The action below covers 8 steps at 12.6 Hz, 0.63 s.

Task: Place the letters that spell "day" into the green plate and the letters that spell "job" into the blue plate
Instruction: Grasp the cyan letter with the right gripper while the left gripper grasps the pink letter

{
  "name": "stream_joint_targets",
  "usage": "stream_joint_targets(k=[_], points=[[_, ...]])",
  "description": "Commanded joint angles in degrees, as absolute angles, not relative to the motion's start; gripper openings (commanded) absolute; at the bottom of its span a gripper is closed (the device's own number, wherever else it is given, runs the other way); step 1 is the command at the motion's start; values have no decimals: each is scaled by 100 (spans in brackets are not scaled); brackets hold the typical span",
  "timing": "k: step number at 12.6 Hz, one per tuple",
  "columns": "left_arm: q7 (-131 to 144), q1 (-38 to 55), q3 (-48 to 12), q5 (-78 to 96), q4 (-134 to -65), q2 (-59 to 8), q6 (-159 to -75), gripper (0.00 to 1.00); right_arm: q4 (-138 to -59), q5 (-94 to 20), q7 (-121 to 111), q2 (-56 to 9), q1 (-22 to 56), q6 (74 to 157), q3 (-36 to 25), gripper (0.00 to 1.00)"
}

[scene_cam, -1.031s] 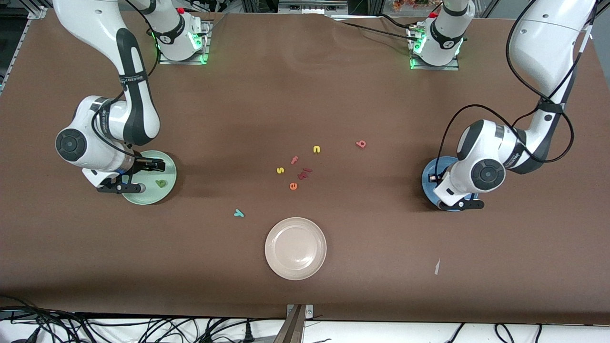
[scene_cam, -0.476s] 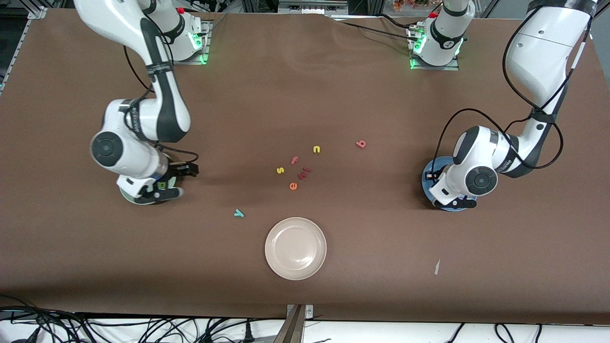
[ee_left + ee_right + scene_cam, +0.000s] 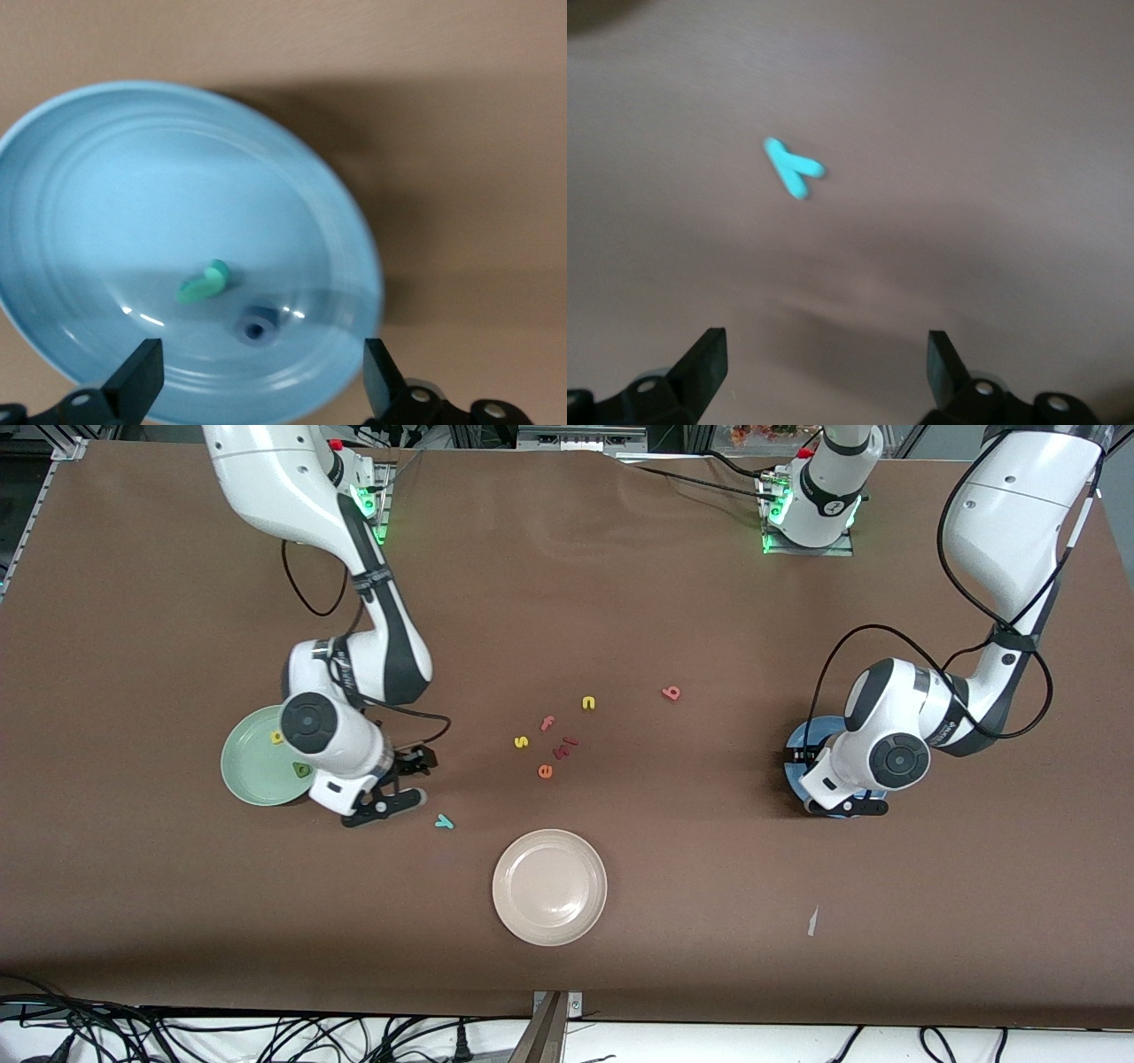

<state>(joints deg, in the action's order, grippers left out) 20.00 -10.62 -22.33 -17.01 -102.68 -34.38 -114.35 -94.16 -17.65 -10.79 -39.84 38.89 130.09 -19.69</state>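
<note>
The green plate [image 3: 251, 776] holds the yellow "a" [image 3: 277, 737] and the olive "d" [image 3: 301, 770]. My right gripper [image 3: 409, 781] hangs open just off that plate, low over bare table, close to the teal "y" [image 3: 444, 823]; in the right wrist view the "y" [image 3: 793, 166] lies ahead of the open gripper [image 3: 824, 367]. My left gripper [image 3: 261, 381] is open over the blue plate [image 3: 106, 177], where the teal "j" [image 3: 205, 282] and the blue "o" [image 3: 257, 328] lie. The left arm hides most of the blue plate [image 3: 801, 738]. The pinkish-red "b" [image 3: 671, 693] lies on the table.
A beige plate [image 3: 549, 921] sits nearer the front camera, mid-table. Loose letters cluster at the centre: a yellow "n" [image 3: 588, 703], a red "f" [image 3: 547, 723], a yellow "s" [image 3: 521, 741], an orange "e" [image 3: 545, 771] and red pieces [image 3: 565, 747]. A white scrap [image 3: 811, 921] lies toward the left arm's end.
The right arm has swung off the green plate toward the teal "y", uncovering the plate and its two letters. The left arm has stayed over the blue plate.
</note>
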Motion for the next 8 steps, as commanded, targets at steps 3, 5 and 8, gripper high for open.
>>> stream_joint_targets(k=[3, 5, 8], points=[[4109, -1090, -3153, -1161, -10327, -2857, -10679, 100, -8764, -1538, -2116, -4517, 3841, 13113, -1785, 100], [5127, -1046, -3461, -845, -10362, -2874, -10749, 100, -8491, -1538, -2537, -4754, 3832, 13166, -1758, 100], [6394, -1090, -3963, -809, -10703, -2856, -11133, 100, -8367, -1556, -3013, -4930, 3797, 13446, -1662, 100]])
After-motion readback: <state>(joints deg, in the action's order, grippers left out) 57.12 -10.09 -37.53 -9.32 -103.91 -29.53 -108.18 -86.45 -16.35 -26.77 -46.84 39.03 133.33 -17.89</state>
